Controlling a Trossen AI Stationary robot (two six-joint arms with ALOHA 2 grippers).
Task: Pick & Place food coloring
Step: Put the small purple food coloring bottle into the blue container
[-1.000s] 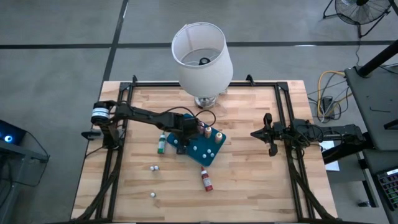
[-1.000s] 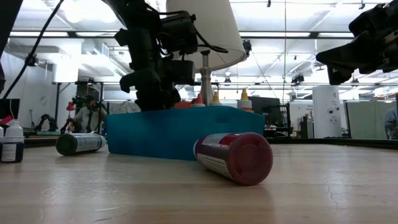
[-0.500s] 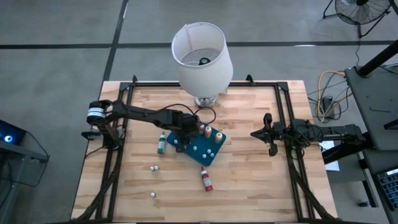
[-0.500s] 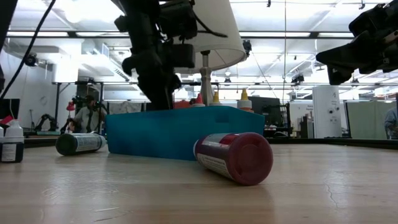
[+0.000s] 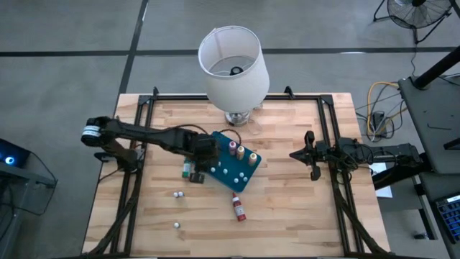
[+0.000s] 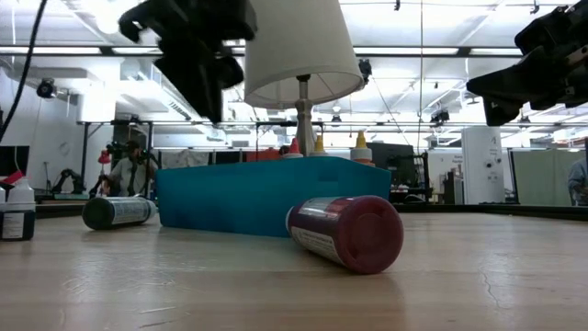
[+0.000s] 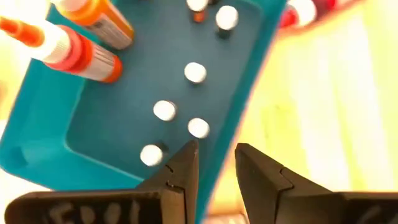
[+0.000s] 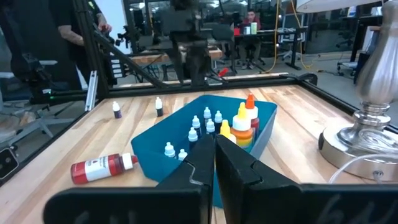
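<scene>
A teal tray (image 5: 231, 173) lies mid-table. Three food coloring bottles (image 5: 241, 152) stand upright in its far part, their tips showing in the low view (image 6: 319, 144). On the wood near the tray's near corner, a red bottle (image 5: 237, 207) lies on its side. A green bottle (image 6: 118, 211) lies on its side by the tray's left edge. My left gripper (image 7: 216, 163) hangs open above the tray's left edge (image 5: 200, 170) and touches nothing. My right gripper (image 8: 214, 155) is shut and waits at the table's right (image 5: 310, 155).
A white-shaded lamp (image 5: 233, 65) stands at the far middle, close behind the tray. Several white-capped vials (image 7: 165, 111) stick up from the tray floor. Small white-capped vials (image 5: 178, 193) stand on the wood near left. People stand beyond the table in the right wrist view.
My left gripper has risen out of the tray and drawn back toward the table's left edge, away from the upright bottles. The bottles and tray have stayed where they were.
</scene>
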